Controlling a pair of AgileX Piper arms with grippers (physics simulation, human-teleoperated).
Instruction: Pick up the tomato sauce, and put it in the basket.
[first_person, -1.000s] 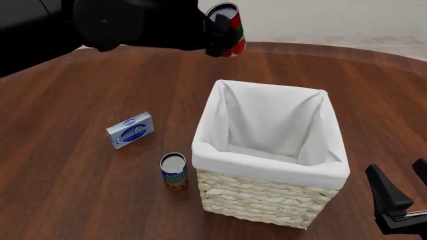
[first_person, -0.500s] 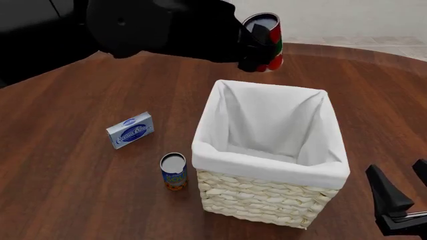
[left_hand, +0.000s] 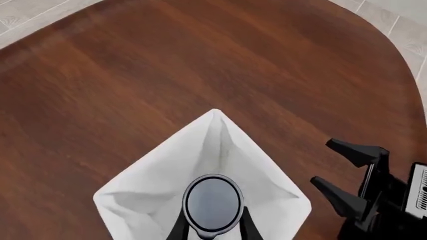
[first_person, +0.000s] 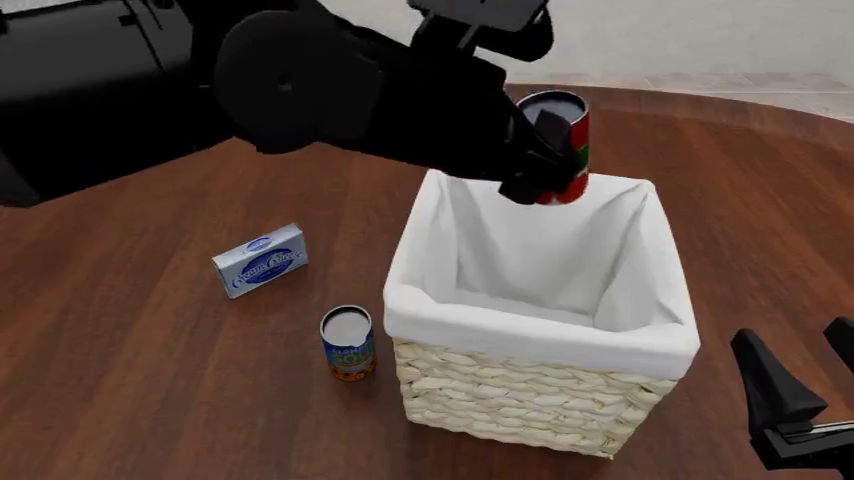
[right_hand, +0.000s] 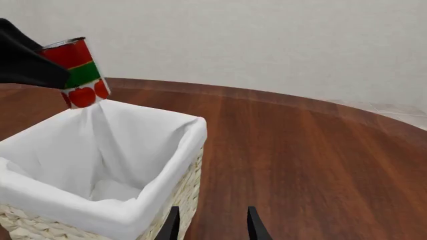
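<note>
Tomato sauce sits clamped in left tool, above basket.

The basket stands on the bench toward its near right. The tomato sauce hangs above the basket's far rim, held by the left end effector. A second can stands just left of the basket, with a small box farther left.

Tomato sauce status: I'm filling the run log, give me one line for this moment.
left gripper: shut on tomato sauce | sauce: held above basket far rim | right gripper: open, idle
</note>
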